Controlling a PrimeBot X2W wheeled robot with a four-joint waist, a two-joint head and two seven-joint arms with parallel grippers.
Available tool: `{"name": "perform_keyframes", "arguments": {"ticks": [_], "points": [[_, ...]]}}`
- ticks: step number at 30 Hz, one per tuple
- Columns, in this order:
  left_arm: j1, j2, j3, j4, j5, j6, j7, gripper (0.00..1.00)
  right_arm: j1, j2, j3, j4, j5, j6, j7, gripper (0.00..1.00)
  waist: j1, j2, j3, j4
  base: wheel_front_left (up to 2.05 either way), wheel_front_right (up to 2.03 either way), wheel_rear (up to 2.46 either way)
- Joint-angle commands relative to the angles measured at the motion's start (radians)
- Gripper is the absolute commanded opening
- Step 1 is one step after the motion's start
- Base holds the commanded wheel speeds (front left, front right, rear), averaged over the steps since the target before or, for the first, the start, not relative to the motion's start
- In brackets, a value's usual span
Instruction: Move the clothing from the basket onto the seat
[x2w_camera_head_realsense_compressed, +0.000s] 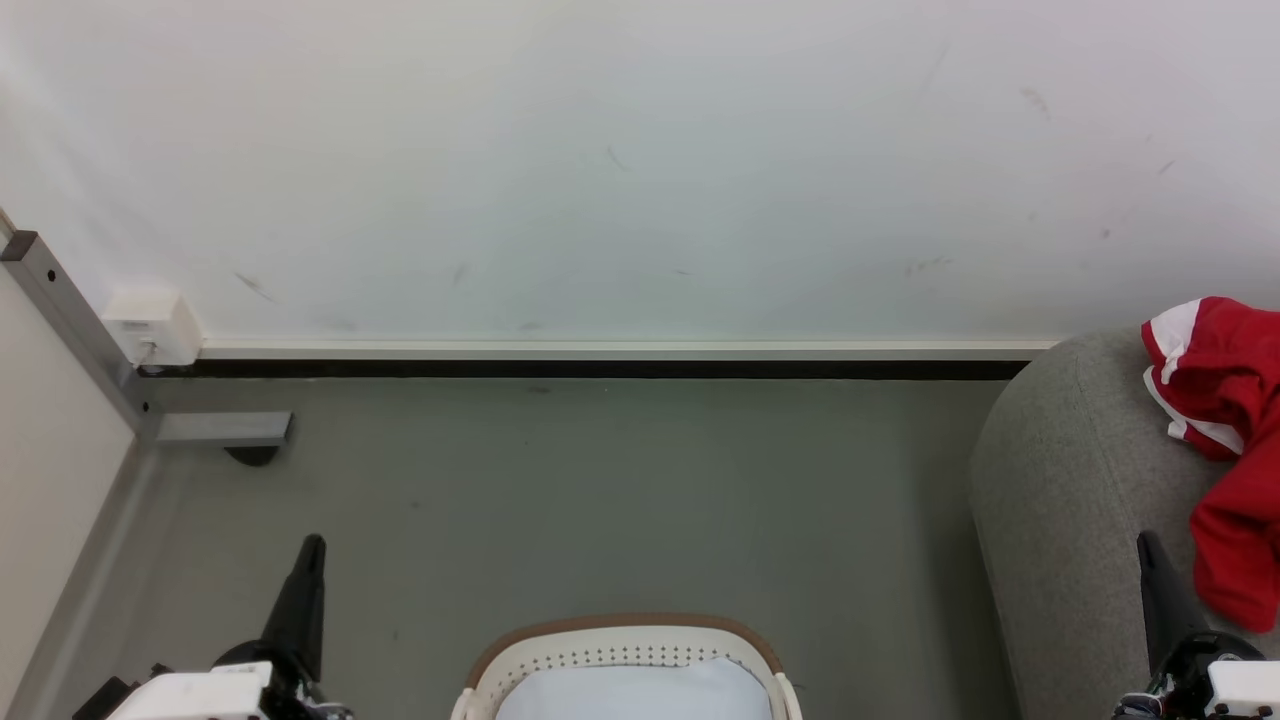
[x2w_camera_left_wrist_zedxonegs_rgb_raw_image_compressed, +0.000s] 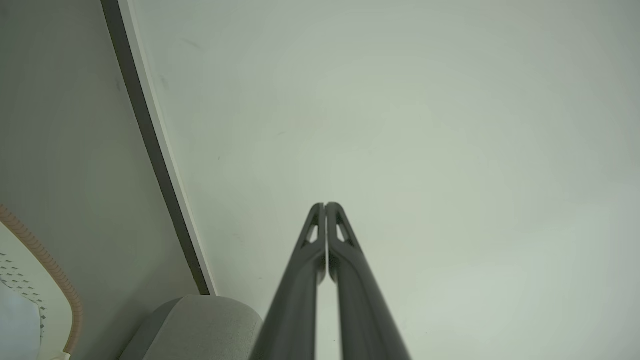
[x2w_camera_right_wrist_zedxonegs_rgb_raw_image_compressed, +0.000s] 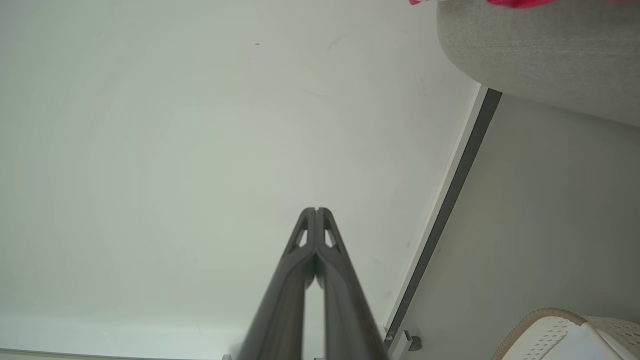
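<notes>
Far left: a grey metal post (x2w_camera_head_realsense_compressed: 60, 310) runs down to a foot bracket at the floor corner, with a small white wall box (x2w_camera_head_realsense_compressed: 150, 325) beside it. The left gripper (x2w_camera_head_realsense_compressed: 312, 545) sits at lower left, pointing up. The left wrist view shows its jaws pressed together with nothing between them.

Centre, bottom edge: an oval white perforated plastic basket with a brown braided rim (x2w_camera_head_realsense_compressed: 625, 622). Inside lies a pale white-blue plain cloth (x2w_camera_head_realsense_compressed: 630, 692). No red shows in the visible part of the basket.

Right: a large grey fabric-upholstered seat with a rounded edge (x2w_camera_head_realsense_compressed: 1060, 480). The right gripper (x2w_camera_head_realsense_compressed: 1147, 540) stands in front of it, jaws together and empty (right wrist view). A red sports jersey with white stripe trim (x2w_camera_head_realsense_compressed: 1235, 400) lies crumpled on the seat, its lower fold just beside the right gripper. The picture edge cuts the jersey, so I cannot tell how much of it is supported. Judgement: the transfer looks done.

Risks:
- The right gripper could snag the hanging fold in any sideways sweep and drag the jersey off the rounded edge to the floor.
- The loose, bunched cloth may slide by its own weight.
- The pale cloth could be mistaken for the task item and pulled out.

Room: the grey floor (x2w_camera_head_realsense_compressed: 620, 480) is open between the basket and the black skirting strip (x2w_camera_head_realsense_compressed: 600, 368). The seat flank bounds the right side, and the post and bracket bound the left. Straight back looks like the safest way out for both arms.
</notes>
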Motion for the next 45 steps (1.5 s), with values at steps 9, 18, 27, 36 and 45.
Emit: {"name": "perform_keyframes", "arguments": {"ticks": [9,18,27,36,45], "points": [[-0.009,0.001,0.002,0.0,-0.014,-0.002,0.004,0.0,-0.012,0.001,-0.004,-0.002,-0.006,-0.002,0.001,0.0,0.0,-0.0001,0.0,0.0,0.0,0.0,0.0],[-0.009,0.001,0.002,0.0,-0.014,-0.002,0.004,0.0,-0.012,0.002,-0.006,-0.002,-0.007,-0.002,0.003,0.0,0.0,-0.0001,0.0,0.0,0.0,0.0,0.0],[-0.009,0.001,0.002,0.0,-0.014,-0.002,0.004,0.0,-0.012,0.003,-0.008,-0.001,-0.009,-0.002,0.005,0.0,0.0,-0.0001,0.0,0.0,0.0,0.0,0.0],[-0.009,0.001,0.002,0.0,-0.014,-0.002,0.004,0.0,-0.013,0.004,-0.009,-0.001,-0.009,-0.002,0.007,0.0,0.0,-0.0001,0.0,0.0,0.0,0.0,0.0],[-0.009,0.001,0.002,0.0,-0.014,-0.002,0.004,0.0,-0.013,0.006,-0.011,-0.001,-0.01,-0.002,0.008,0.0,0.0,-0.0001,0.0,0.0,0.0,0.0,0.0]]}}
